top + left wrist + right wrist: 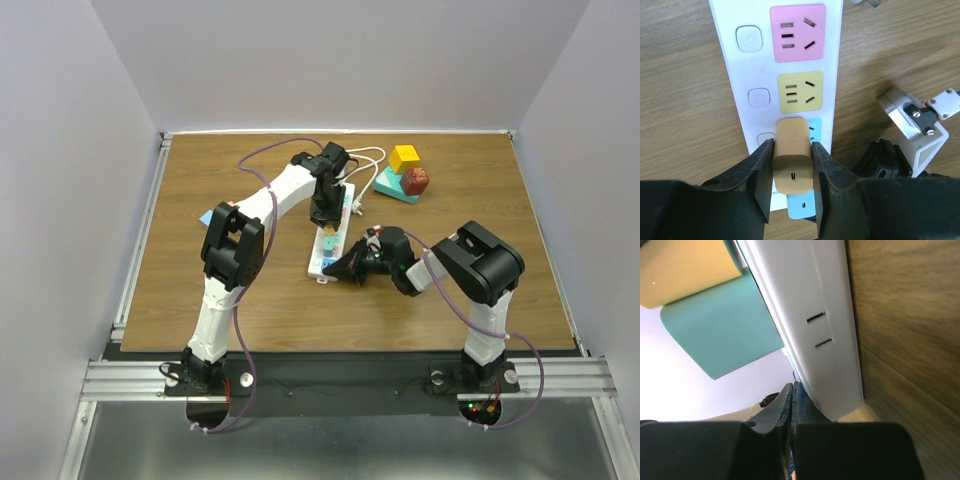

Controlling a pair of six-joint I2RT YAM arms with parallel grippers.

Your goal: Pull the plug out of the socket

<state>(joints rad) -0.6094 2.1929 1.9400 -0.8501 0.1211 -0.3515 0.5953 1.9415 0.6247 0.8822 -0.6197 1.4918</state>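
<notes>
The long white power strip (333,238) lies in the middle of the table; its pink (797,32) and yellow (800,91) outlet faces show in the left wrist view. A tan plug (792,160) stands on the strip's blue outlet face. My left gripper (792,145) is shut on its two sides from above (322,212). A light-blue plug (802,205) sits just nearer. My right gripper (792,390) is shut, its tips against the strip's top face near its near end (345,265). I cannot tell whether the tan plug's prongs are still in.
A teal triangular block (392,186) with a yellow cube (405,158) and a red-brown block (417,181) stands at the back right. The strip's thin white cord (365,160) loops behind the left gripper. A small blue piece (207,217) lies left. Walls enclose the table.
</notes>
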